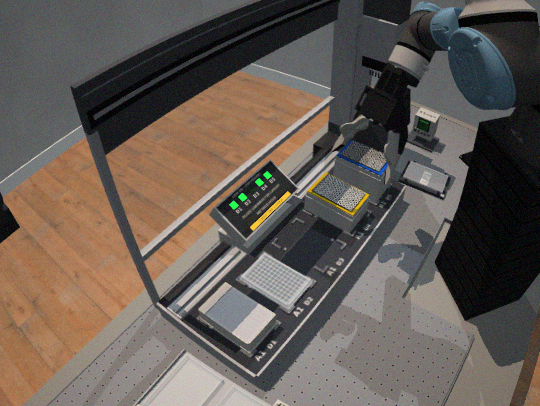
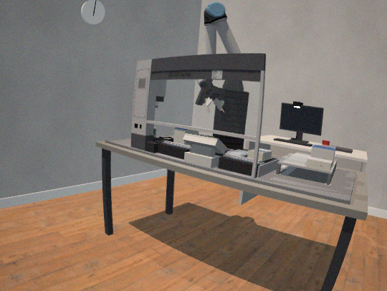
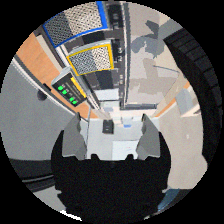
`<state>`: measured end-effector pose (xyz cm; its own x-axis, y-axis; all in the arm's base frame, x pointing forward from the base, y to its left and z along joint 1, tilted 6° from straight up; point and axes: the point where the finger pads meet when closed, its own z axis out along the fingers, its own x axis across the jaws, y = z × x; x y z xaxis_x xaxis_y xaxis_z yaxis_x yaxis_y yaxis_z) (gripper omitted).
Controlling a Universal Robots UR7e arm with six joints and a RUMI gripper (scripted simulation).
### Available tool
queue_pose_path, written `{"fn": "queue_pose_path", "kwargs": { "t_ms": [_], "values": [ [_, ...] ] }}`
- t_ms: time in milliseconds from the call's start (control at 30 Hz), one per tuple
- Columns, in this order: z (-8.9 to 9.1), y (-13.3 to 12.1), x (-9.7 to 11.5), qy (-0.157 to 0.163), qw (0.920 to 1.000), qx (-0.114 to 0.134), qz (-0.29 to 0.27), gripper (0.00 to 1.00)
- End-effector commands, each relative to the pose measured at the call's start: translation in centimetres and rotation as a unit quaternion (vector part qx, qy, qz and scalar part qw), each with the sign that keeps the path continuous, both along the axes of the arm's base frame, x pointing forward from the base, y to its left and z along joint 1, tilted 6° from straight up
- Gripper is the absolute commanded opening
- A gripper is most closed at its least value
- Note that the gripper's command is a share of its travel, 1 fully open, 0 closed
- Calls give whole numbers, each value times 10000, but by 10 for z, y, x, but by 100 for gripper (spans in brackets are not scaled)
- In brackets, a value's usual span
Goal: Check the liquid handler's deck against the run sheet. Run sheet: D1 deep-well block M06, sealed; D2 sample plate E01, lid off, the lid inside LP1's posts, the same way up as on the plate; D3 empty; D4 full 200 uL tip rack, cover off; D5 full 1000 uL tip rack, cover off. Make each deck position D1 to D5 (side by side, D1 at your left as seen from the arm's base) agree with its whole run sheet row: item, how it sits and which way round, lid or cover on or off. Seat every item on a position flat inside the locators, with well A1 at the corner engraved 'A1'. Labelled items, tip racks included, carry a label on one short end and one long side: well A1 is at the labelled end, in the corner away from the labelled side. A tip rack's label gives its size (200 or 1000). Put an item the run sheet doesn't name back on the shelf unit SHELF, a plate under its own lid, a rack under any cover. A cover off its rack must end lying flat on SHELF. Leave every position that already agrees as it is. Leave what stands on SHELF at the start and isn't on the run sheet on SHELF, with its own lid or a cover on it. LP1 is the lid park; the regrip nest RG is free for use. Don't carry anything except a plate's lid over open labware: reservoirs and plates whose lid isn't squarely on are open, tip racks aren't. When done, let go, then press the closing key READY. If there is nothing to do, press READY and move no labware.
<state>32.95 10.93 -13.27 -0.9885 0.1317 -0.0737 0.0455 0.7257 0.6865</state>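
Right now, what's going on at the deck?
The arm's pincer is open and holds nothing, hanging above the far end of the deck by the blue-rimmed tip rack. Next along sit a yellow-rimmed tip rack, both uncovered, a bare position, an unlidded well plate at D2 and a sealed block at D1.

Along the black deck from lower left to upper right: sealed grey deep-well block [image 1: 239, 315], uncovered clear sample plate [image 1: 276, 280], bare D3 position [image 1: 307, 245], yellow-rimmed tip rack [image 1: 338, 195], blue-rimmed tip rack [image 1: 363, 159]; lid [image 1: 425, 178] flat at right.
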Motion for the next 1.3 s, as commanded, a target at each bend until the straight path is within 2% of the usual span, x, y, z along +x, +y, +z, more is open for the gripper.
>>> {"fn": "queue_pose_path", "kwargs": {
  "t_ms": [0, 500, 633, 700, 867, 1267],
  "values": [
    [2, 16, -15, -293, 9938, -491, 953, 82],
    [2, 16, -15, -293, 9938, -491, 953, 82],
    [4, 22, -23, -352, 9914, -572, 1124, 82],
    [5, 27, -29, -410, 9886, -652, 1295, 82],
    [5, 27, -29, -548, 9804, -840, 1697, 82],
    [5, 27, -29, -561, 9795, -858, 1735, 82]
  ]
}}
